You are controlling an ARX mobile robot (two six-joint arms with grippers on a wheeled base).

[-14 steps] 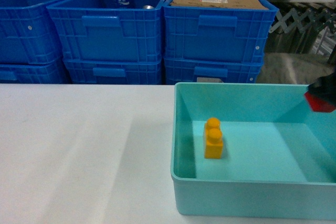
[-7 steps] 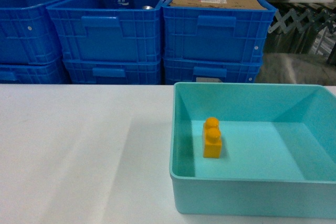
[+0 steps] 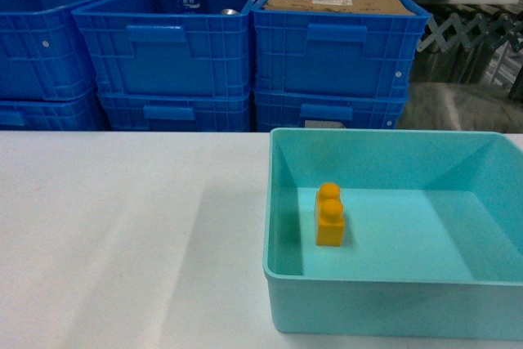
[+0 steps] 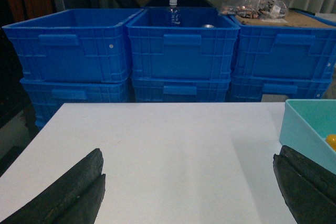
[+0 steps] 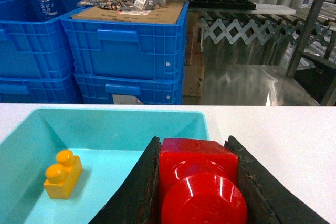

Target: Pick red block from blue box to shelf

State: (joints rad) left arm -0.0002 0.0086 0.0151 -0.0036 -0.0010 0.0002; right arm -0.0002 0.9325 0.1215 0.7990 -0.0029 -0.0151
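The red block [image 5: 202, 182] is out of the blue box [image 3: 392, 316] now. A second ago a sliver of red and the dark tip of the right arm showed at the box's right wall from the head camera; that corner is bare now, and only the yellow brick [image 3: 330, 216] stands inside, near the box's left wall. The right gripper [image 5: 197, 184] has lifted clear and holds the red block tight between its two dark fingers [image 5: 134, 192], stud facing the wrist camera, up above the box's near right side with the white table [image 3: 122, 234] beyond it.

The left gripper [image 4: 189, 192] hangs to the left of the box, over the table, its fingers spread wide and holding nothing.

So the pick looks done, and what remains is the carry. The shelf is not clearly in sight from any camera; behind the box I see stacked blue crates [image 3: 327, 46] and, off to the right, some metal framing I cannot identify. I would guess the robot must turn or roll before it can set the block down.
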